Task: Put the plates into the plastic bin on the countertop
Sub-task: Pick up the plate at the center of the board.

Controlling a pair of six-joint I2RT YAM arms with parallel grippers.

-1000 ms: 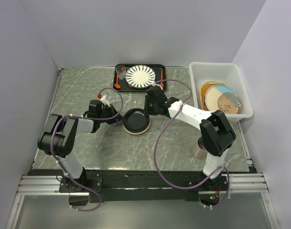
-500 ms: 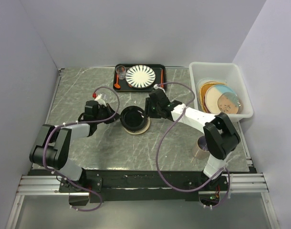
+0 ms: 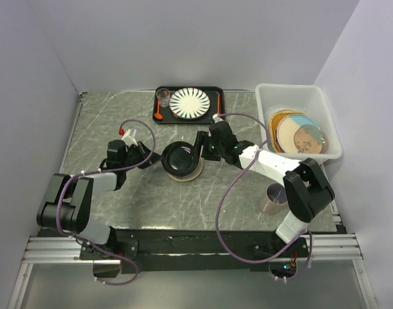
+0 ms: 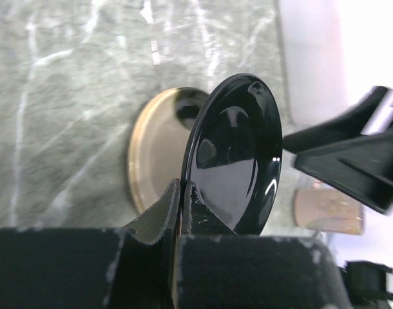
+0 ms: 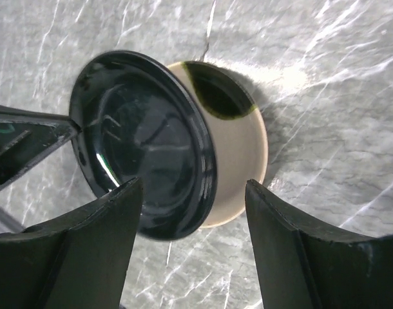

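Small black glossy round plate (image 4: 235, 154) was clamped at its rim in the shut left jaws, tilted up on edge. Right jaws stood wide, one finger either side of the plate's opposite edge (image 5: 142, 170), no contact visible. Tan round plate (image 5: 238, 164) lay flat on the grey-green marble-look tabletop (image 3: 119, 122), directly under the black plate and ahead of both jaws. Couldn't tell if the two plates touched. White translucent plastic bin (image 3: 293, 92) sat well apart from both jaws, beyond the right jaws, with stacked plates (image 3: 299, 134) inside.
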